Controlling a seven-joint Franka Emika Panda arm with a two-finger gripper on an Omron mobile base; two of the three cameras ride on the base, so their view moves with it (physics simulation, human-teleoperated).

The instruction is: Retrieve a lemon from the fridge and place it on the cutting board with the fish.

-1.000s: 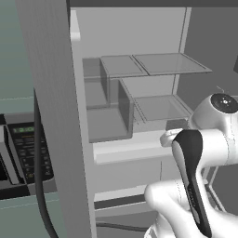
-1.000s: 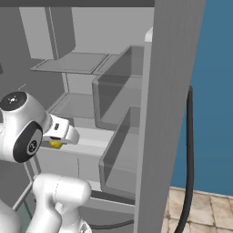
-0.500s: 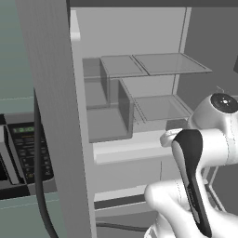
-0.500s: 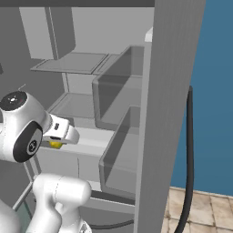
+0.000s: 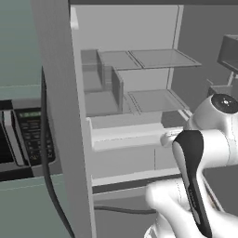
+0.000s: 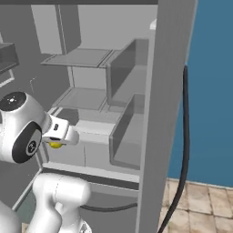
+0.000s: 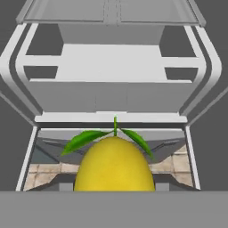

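The fridge [image 5: 139,74] stands open, with pale grey shelves [image 6: 84,98] and drawers inside. The lemon [image 7: 114,164], bright yellow with green leaves, looms large at the bottom of the hand view, in front of the lower fridge shelves. From the right base view, the lemon [image 6: 55,144] is a small yellow spot under the white hand. My gripper [image 6: 58,140] is shut on it, just outside the fridge's lower shelf. The lemon hides the fingertips. The cutting board and the fish are out of view.
The open fridge door [image 5: 60,116] stands close on the left, with a grey microwave [image 5: 23,135] beyond it. The other door [image 6: 166,91] with its dark bar handle [image 6: 184,136] stands on the right, before a blue wall [image 6: 214,91]. Tiled floor [image 6: 200,205] lies below.
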